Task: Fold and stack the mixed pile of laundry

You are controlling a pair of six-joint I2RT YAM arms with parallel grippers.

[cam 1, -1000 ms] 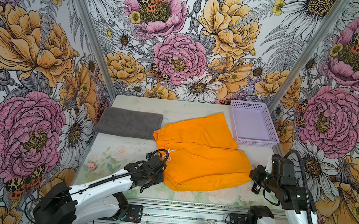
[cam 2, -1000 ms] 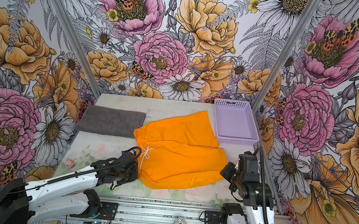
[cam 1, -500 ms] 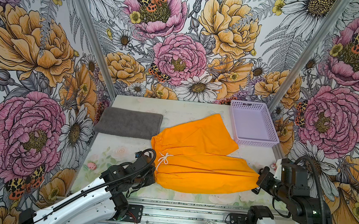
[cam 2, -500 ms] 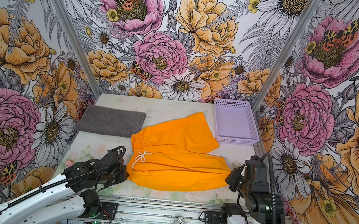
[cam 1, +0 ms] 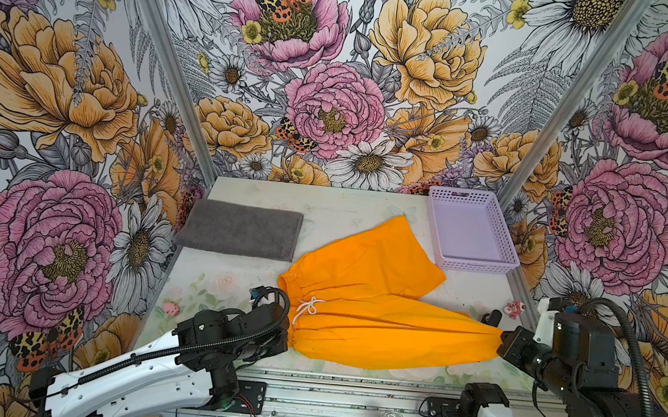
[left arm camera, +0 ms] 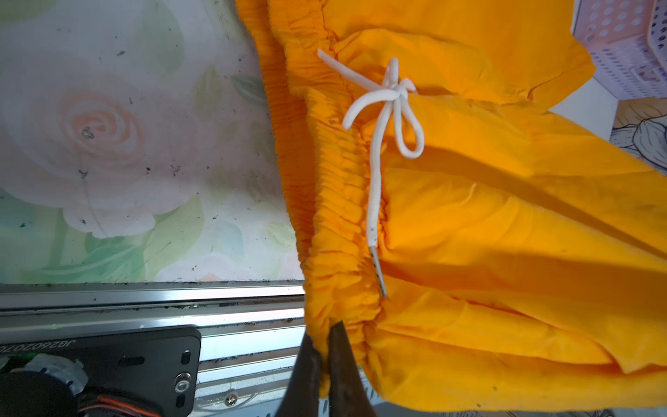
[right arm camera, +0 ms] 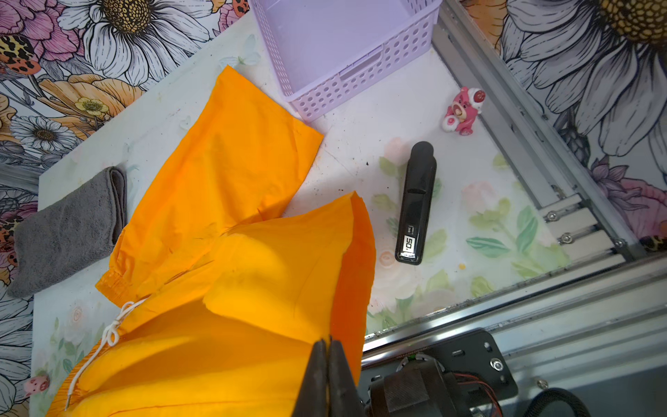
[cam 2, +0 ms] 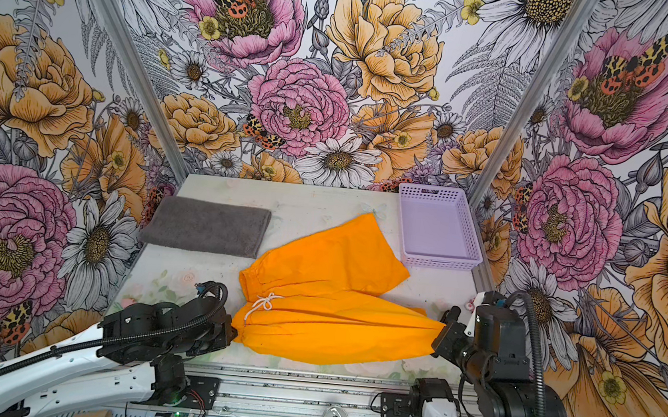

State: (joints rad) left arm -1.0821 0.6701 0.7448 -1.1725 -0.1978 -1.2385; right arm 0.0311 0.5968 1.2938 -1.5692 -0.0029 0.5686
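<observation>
**Stretching the shorts for their first fold**

Left jaws are clamped on the waistband corner of the shorts (cam 1: pixel 360 304) at 7 o'clock on the worktop (cam 1: pixel 344 210). Right jaws are clamped on the near leg's hem at 4 o'clock. Between them the near leg is drawn taut along the front edge and raised at both held ends. The far leg lies flat, pointing to 1 o'clock. The drawstring (left arm camera: pixel 389 108) lies loose over the waistband. The towel (cam 1: pixel 238 229) lies folded at 10 o'clock, apart from the shorts.

By my reading the towel is done and the shorts are at their first fold. The next move calls for both arms to carry the taut edge together toward 12 o'clock and lay the near leg over the far one. The edges should match before either grip lets go.

The basket (cam 1: pixel 473 267) at 2 o'clock sits just beside the far leg's hem and could catch the cloth. A black device (right arm camera: pixel 415 205) and a pink toy (right arm camera: pixel 462 112) lie around 3 to 4 o'clock, near the right arm's likely path. The loose drawstring could get trapped inside the fold.
</observation>
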